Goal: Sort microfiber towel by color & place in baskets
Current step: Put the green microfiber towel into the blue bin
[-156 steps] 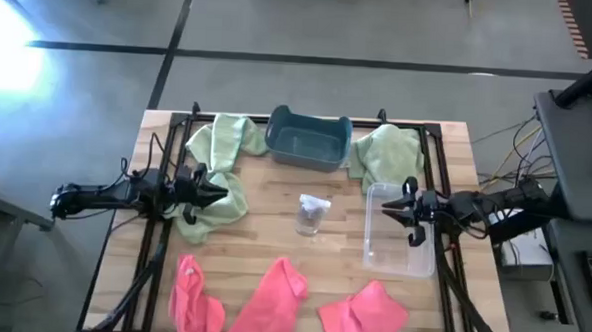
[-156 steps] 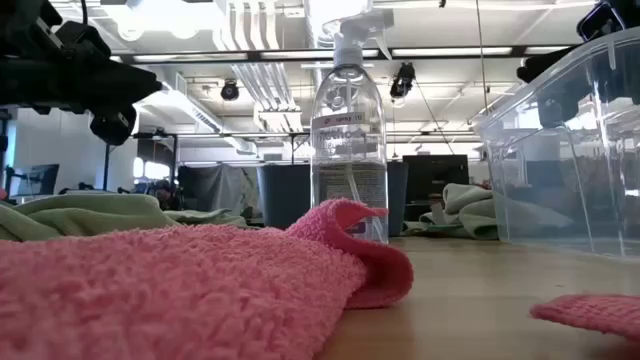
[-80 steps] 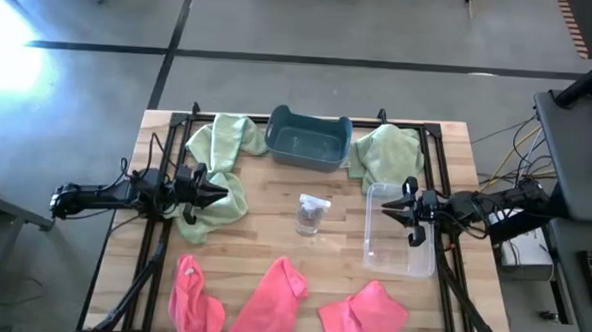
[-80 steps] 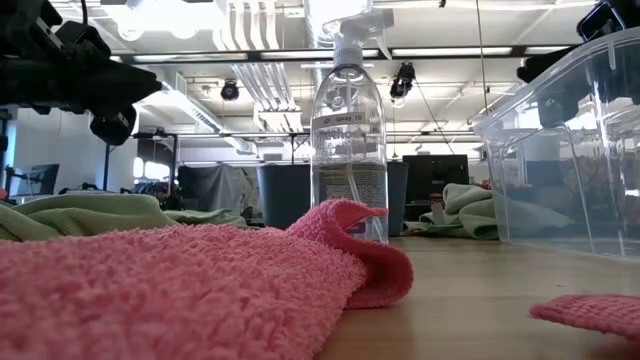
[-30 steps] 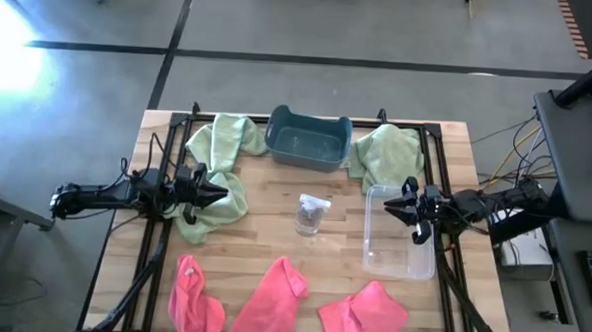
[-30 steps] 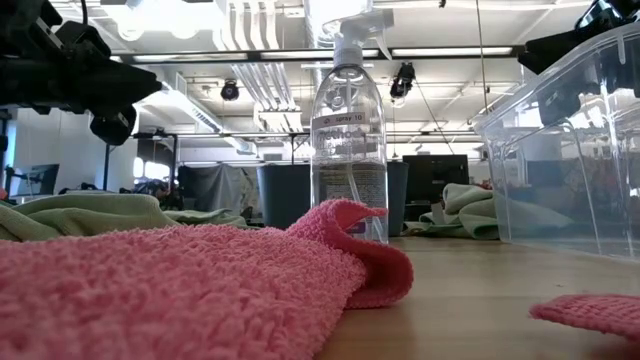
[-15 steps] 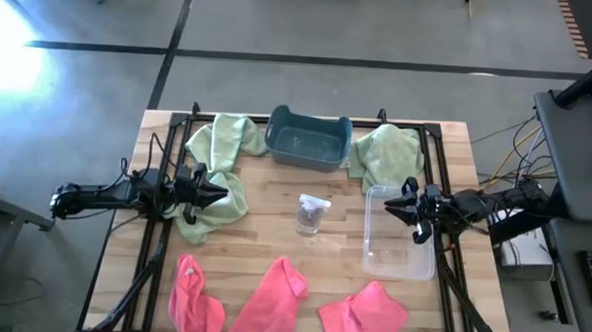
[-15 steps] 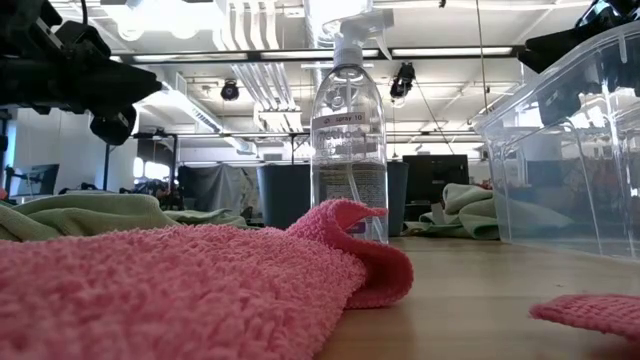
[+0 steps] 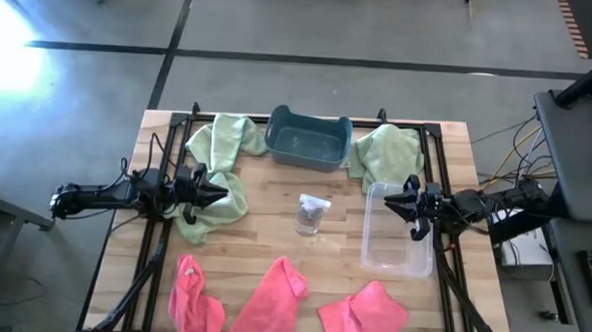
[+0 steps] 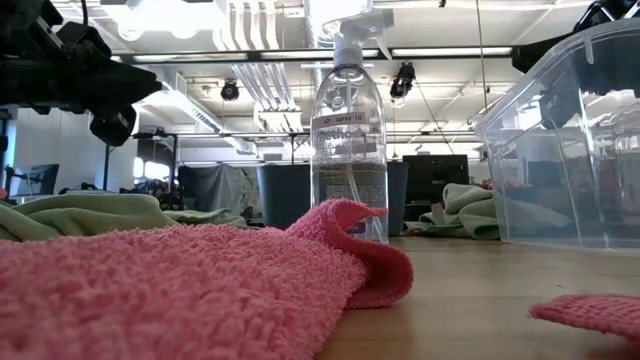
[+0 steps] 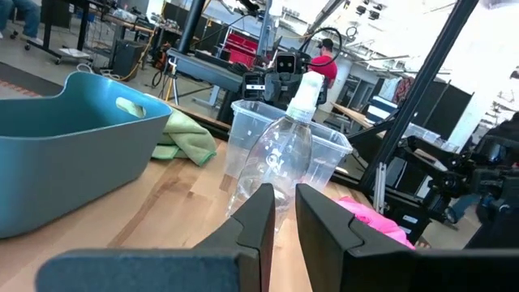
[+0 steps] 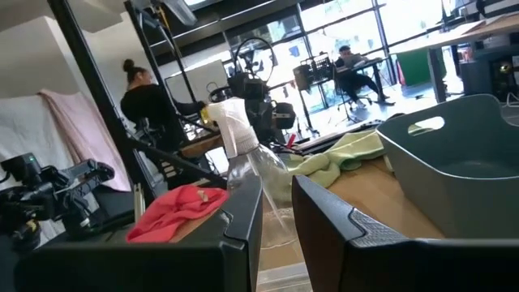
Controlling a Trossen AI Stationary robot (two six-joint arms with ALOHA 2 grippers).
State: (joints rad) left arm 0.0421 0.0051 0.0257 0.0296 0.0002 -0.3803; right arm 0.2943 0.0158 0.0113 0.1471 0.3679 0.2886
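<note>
Three light green towels lie at the back: two on the left (image 9: 222,138) (image 9: 214,204) and one on the right (image 9: 387,155). Three pink towels (image 9: 195,302) (image 9: 275,295) (image 9: 365,314) lie along the near edge. The teal basket (image 9: 306,158) stands at the far middle, and the clear basket (image 9: 366,239) at the right. My left gripper (image 9: 223,193) hangs level above the nearer left green towel. My right gripper (image 9: 388,200) hangs level over the clear basket's far end. Both are shut but for a slit (image 11: 284,211) (image 12: 276,219), with nothing between the fingers. My right gripper stands over the clear basket's far rim (image 9: 395,187). Whether any part of it touches that rim I cannot tell, because the gripper itself covers the spot from above.
A clear spray bottle (image 9: 312,215) stands upright in the table's middle, between the two grippers. Black frame rails (image 9: 166,160) run along the table's left and right sides. Bare wood lies between the bottle and the pink towels.
My right gripper has risen a little and turned, and its fingers stay as they were. The clear basket has shifted slightly toward the left.
</note>
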